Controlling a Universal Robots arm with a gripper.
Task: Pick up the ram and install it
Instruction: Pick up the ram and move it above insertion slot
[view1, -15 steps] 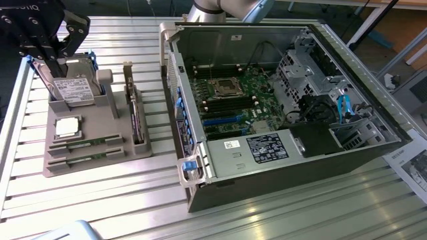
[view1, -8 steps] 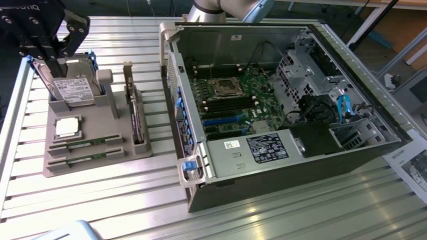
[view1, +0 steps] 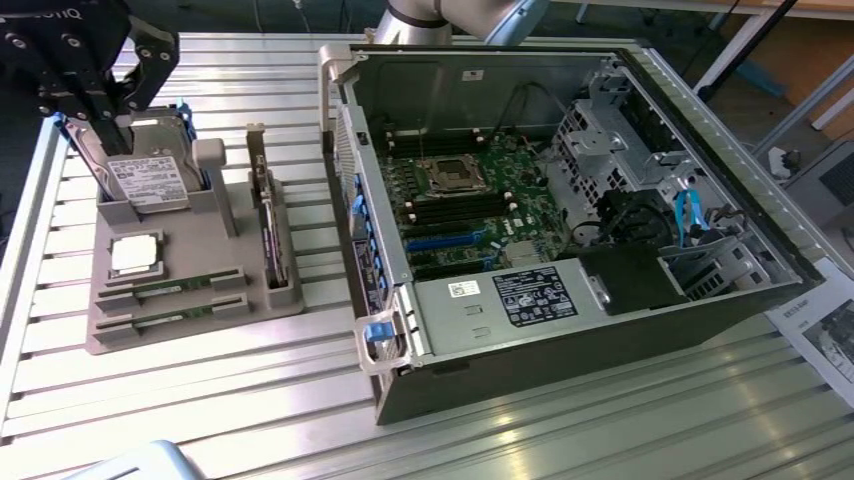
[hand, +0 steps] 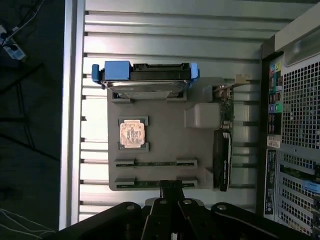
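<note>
On the slatted metal table (view1: 240, 400) (hand: 175, 45), toward the exterior view's left: a grey moulded parts tray (view1: 200, 250) (hand: 170, 135). Slotted flat along one end of it, parallel and just beside each other, two long, thin green circuit-board strips: the first ram strip (view1: 174, 288) (hand: 155, 163) and, at the tray's very edge, the second ram strip (view1: 171, 317) (hand: 142, 183), neither one gripped. Next to them, a square silver processor chip (view1: 134, 255) (hand: 132, 134); past that, a hard drive in blue rails (view1: 150, 180) (hand: 145, 82), standing on edge. Along the tray's side nearest the case, a dark expansion card (view1: 274, 240) (hand: 222, 160), upright. High over the tray's hard-drive end, the black end effector (view1: 96, 100) (hand: 171, 186), clenched, fingers pressed together with nothing between them; from the wrist view, fingertips lined up over the second ram strip. At the exterior view's right, an open dark computer case (view1: 561, 370) (hand: 297, 125) on its side, green motherboard (view1: 467, 190) exposed.
</note>
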